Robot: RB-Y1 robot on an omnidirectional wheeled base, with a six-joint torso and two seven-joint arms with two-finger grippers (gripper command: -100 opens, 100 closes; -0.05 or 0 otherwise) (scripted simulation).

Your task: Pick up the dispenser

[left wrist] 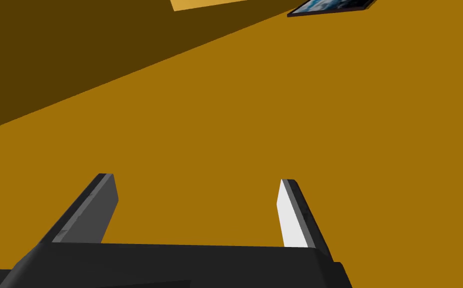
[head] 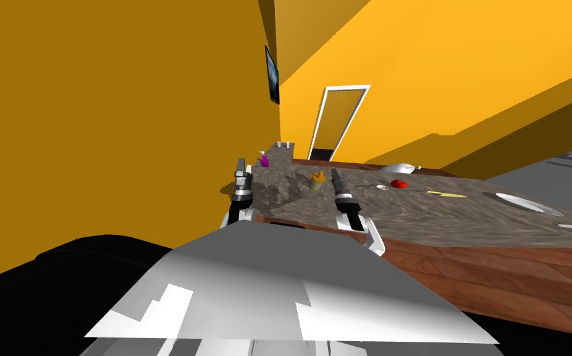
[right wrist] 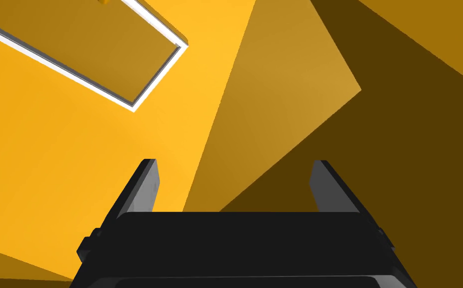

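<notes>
Grey-bladed and spread wide, the right hand (head: 335,172) grips nothing. Its two blades stand well apart with only yellow wall between them, and it points up and away over the tabletop (head: 414,217). The dispenser (head: 317,180), a small mustard-yellow bottle with a narrower cap, stands upright on the mottled grey stone just beside that hand, on its left side. As far as I can see it is clear of the blades. It sits between the two hands, much closer to the right one.

The left hand (head: 240,164) is raised near the tabletop's left edge, close to the ochre wall. It too is released, its blades parted around nothing. Just beyond it, toward the far end, is a small purple bottle-like thing (head: 264,161).

To the right of the right hand lie a spoon (head: 378,186) and, just past it, a red object (head: 399,183). Further along are a flat yellow piece (head: 446,194), a white plate (head: 521,203) near the edge, and a white rounded dish (head: 397,167) at the back. Two small white items (head: 285,144) stand at the far end. The tabletop's side is brown wood. Behind it is a white-framed doorway (head: 338,123), and a dark-framed picture (head: 272,74) hangs on the left wall.
</notes>
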